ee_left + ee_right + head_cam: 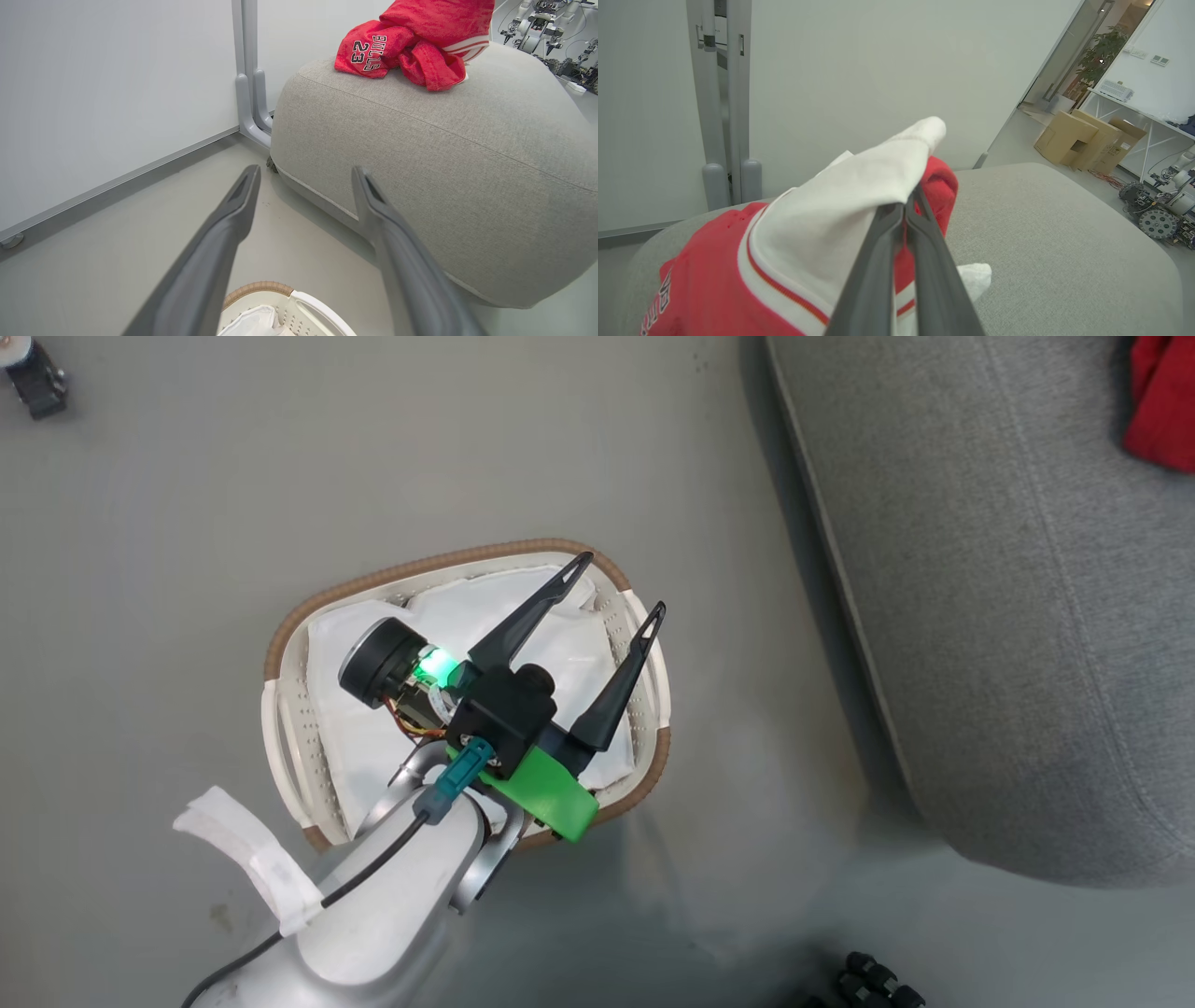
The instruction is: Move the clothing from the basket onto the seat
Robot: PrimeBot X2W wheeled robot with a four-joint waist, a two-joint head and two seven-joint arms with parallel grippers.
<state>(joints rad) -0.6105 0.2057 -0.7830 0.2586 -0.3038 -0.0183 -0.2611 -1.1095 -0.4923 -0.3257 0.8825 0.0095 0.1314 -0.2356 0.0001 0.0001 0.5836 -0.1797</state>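
Clothing on seat: judged soft, light, limp; best pinched at a bunched fold. Right gripper clenched on shorts; left gripper released above basket.

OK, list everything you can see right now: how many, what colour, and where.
basket: one, white with a brown rim, on the floor under the left arm
liner cloth: one, white, inside the basket
seat: one, grey, to the right of the basket
clothing: one heap, red with white lettering and stripes, on top of the seat
cardboard boxes: at least two, brown, on the floor beyond the seat
left gripper: one, dark fingers apart, above the basket
right gripper: one, dark fingers closed on the clothing, over the seat
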